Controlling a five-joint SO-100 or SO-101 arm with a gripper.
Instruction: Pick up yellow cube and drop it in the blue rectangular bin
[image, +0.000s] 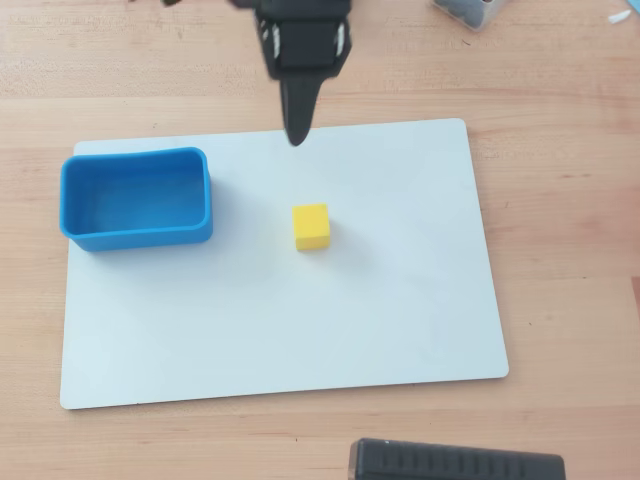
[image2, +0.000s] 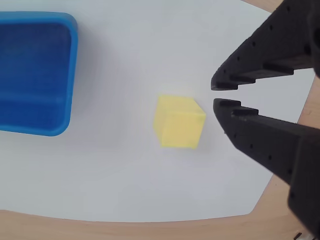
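The approach to the pick is in hand, by my judgement: the small matte bright-yellow cube (image: 311, 226) sits untouched on the white rectangular board (image: 400, 300), well to the right of the bright blue plastic rectangular bin (image: 135, 198) in the overhead view, and the bin is empty. The black two-finger gripper (image2: 220, 94) hangs above the board's far edge, apart from the cube. In the wrist view its jaws are nearly clenched, only a thin slit between the tips, and grasp nothing. The next move calls for spreading the jaws wider than the cube, bringing them down astride it, then closing and carrying it toward the bin.

The surface is a pale wooden tabletop (image: 560, 200) with the board laid on it. Away from the bin's side of the scene, a dark ribbed object (image: 455, 462) shows at the overhead view's lower edge.
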